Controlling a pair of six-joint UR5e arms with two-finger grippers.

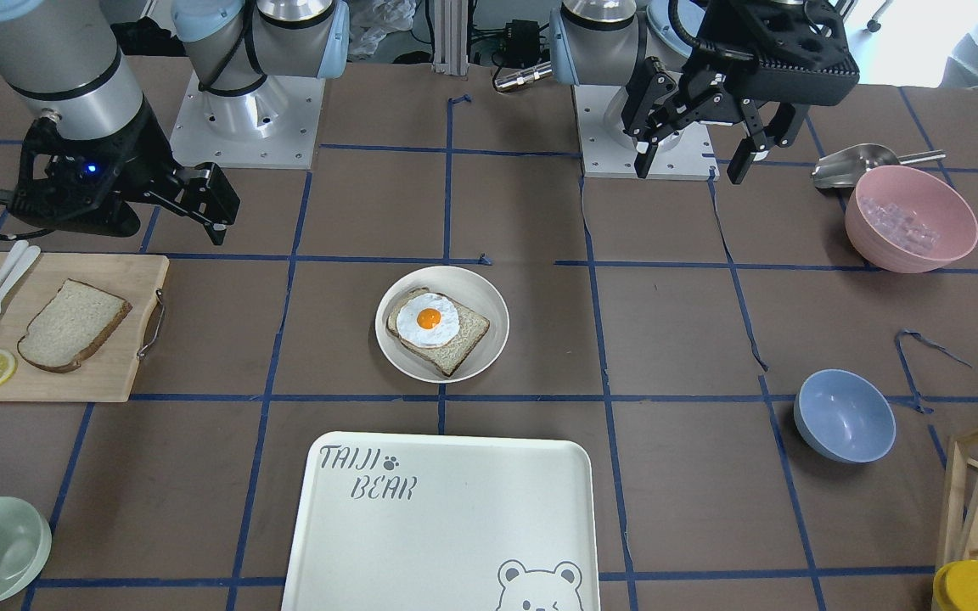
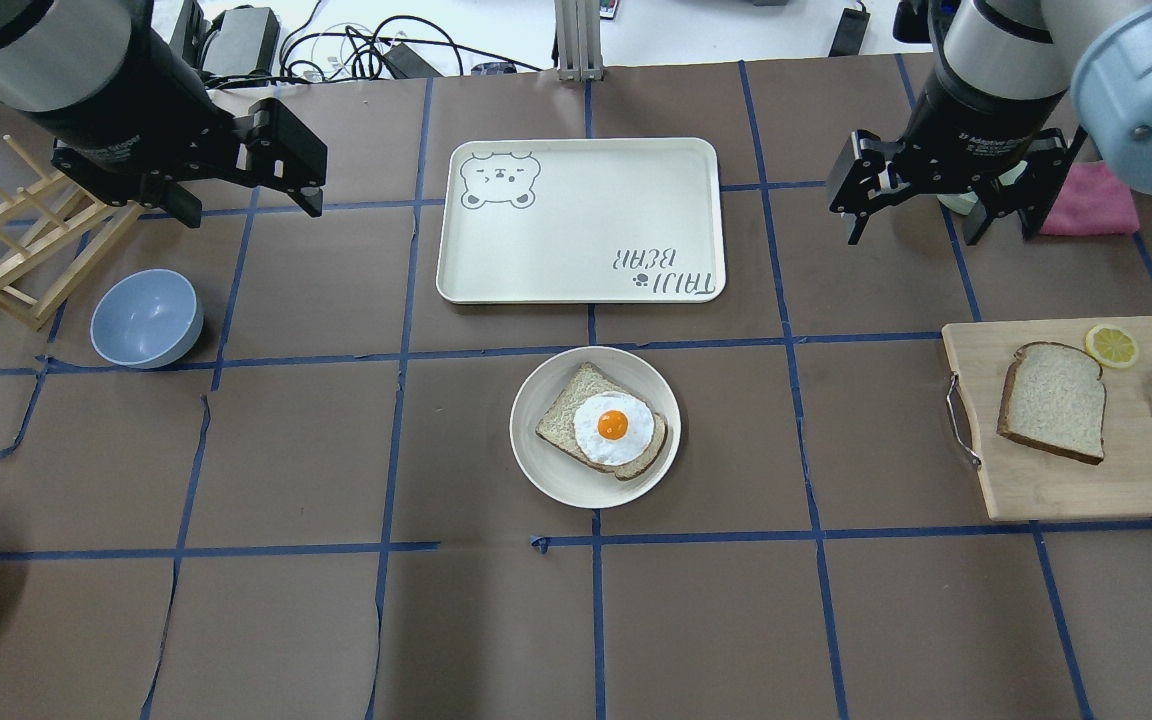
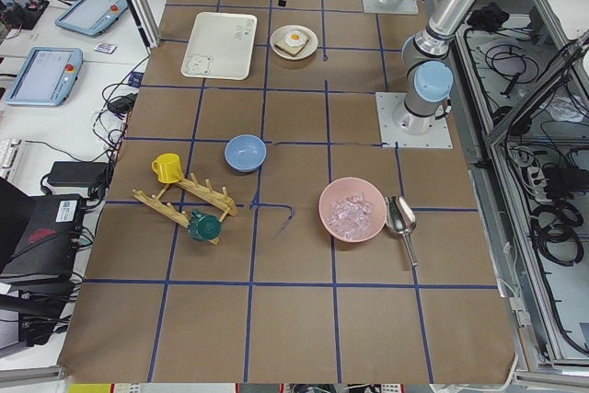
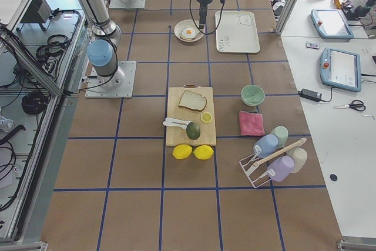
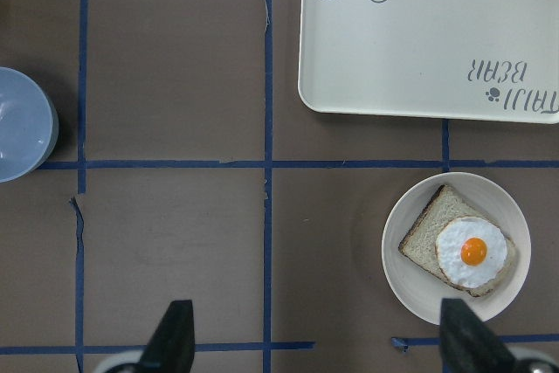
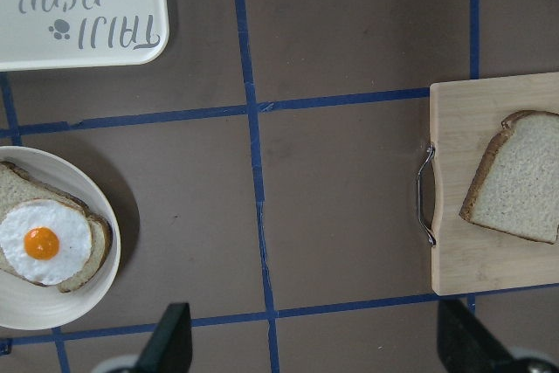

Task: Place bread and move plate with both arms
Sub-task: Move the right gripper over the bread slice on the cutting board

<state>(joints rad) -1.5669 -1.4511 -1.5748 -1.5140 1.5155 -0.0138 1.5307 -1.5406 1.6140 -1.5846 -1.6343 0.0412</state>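
Observation:
The plain bread [image 2: 1054,400] lies on a wooden cutting board [image 2: 1036,490] at the table's right side; it also shows in the front view [image 1: 73,325] and the right wrist view [image 6: 520,176]. The round cream plate [image 2: 536,460] stands at the table's middle and holds a slice with a fried egg [image 2: 611,425]. It shows too in the left wrist view [image 5: 402,277]. My right gripper [image 2: 914,235] hangs open and empty, high beyond the board. My left gripper [image 2: 296,185] hangs open and empty, high at the far left, well apart from the plate.
The white "TAIJI BEAR" tray [image 2: 576,270] lies just beyond the plate. A blue bowl [image 2: 146,318] and a wooden rack [image 2: 6,250] stand on the left. A lemon slice, white cutlery and an avocado share the board. A pink bowl [image 1: 912,216] stands near the left arm's base.

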